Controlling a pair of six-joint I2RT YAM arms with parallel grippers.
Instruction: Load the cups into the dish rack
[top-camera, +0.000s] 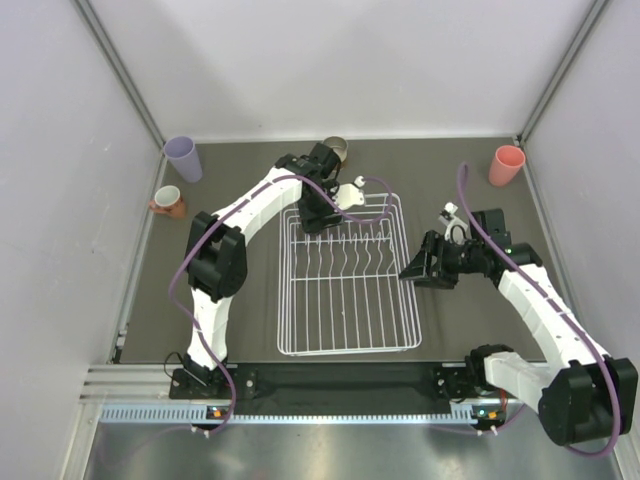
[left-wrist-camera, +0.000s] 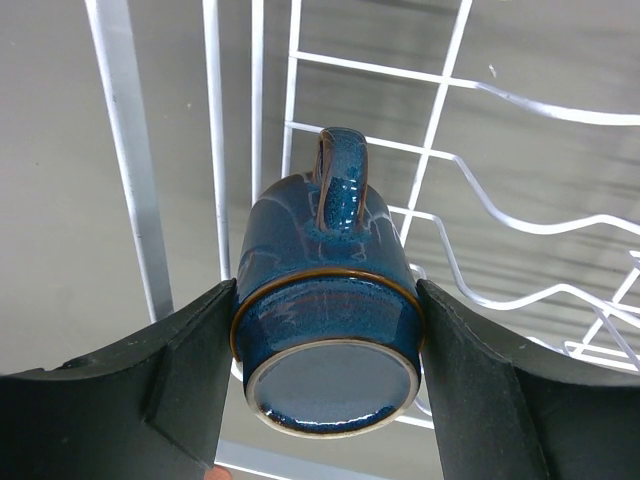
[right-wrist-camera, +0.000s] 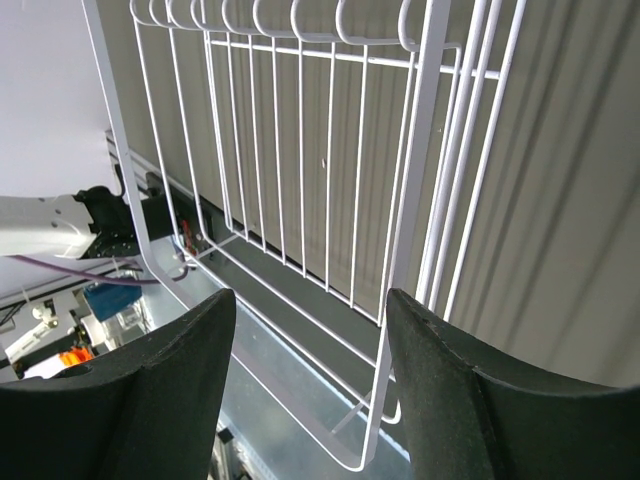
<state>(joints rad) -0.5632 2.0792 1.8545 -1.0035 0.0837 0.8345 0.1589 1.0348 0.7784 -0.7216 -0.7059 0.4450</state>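
Left pincer: clamped on the dark blue mug, one finger on each side of its body; sits at the far-left corner of the dish rack.
Dark blue mug: in the left pincer's grip, base toward the wrist camera, handle on the upper side in that view, mouth pointing away toward the rack wires. Can't tell if it touches the rack.
Right pincer: fingers spread, nothing between them; just beside the rack's right edge, facing the wires.
Dish rack: white wire, mid worktop, between the two arms, a row of tines across its middle.
Lavender tumbler: far-left corner of the worktop, outside the rack.
Terracotta-orange mug: by the left wall, near the lavender tumbler, outside the rack.
Pink tumbler: far-right corner, well apart from the rack.
Brownish cup: far side of the worktop, behind the left arm's wrist, partly hidden, outside the rack.
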